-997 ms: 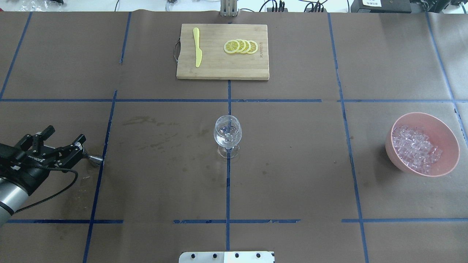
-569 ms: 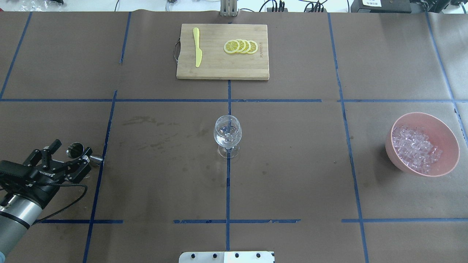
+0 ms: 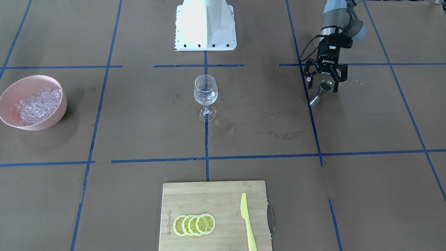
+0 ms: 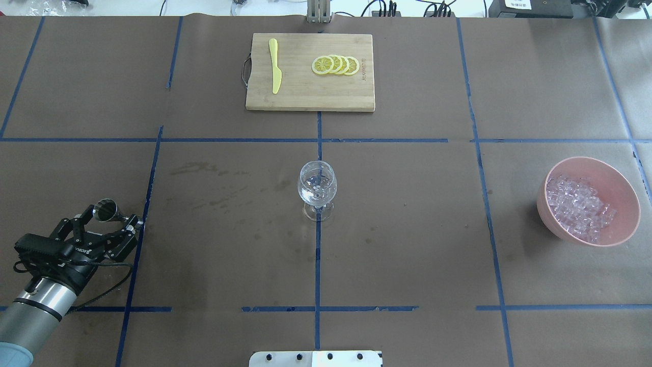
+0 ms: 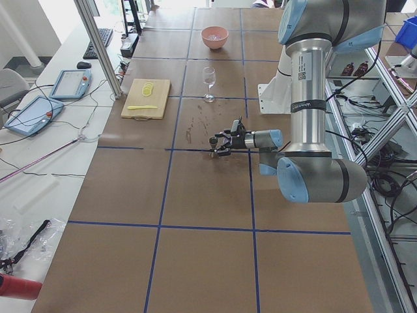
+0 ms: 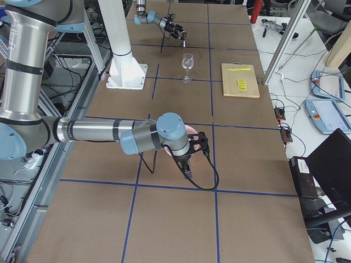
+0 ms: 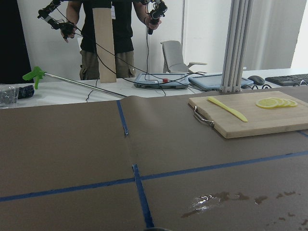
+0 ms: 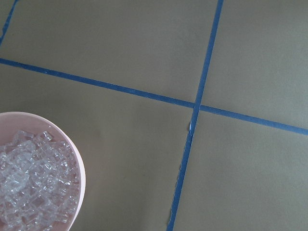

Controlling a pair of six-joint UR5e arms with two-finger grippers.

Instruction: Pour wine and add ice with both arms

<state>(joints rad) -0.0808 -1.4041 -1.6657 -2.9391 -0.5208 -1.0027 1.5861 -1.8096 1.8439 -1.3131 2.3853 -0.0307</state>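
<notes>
- The wine glass stands upright at the middle of the worktop, on a blue tape line. Its bowl looks clear and colourless; whether it holds any liquid I cannot tell.
- The pink bowl sits well apart from the glass, out on the robot's right. The ice lies in it as a heap of small glassy cubes, banked toward the side nearer the glass.
- A small metal jigger is on the robot's left side, beside a blue tape line, with its open mouth facing up. What is in it cannot be made out.
- The left pincer reaches in low from the side at the jigger with its fingers spread apart. One finger is on either side of the upper cup, with a gap showing at each.
- The right pincer shows only in the side view, pointing down close by the pink bowl. I cannot tell whether its fingers are apart or together. Its wrist camera catches the bowl's rim and ice at the lower left corner.
- A bamboo cutting board lies at the far edge, opposite the robot. It carries a row of overlapping lemon slices and a yellow-green knife, set apart from each other.
- Dark stains mark the worktop between the jigger and the glass.
</notes>
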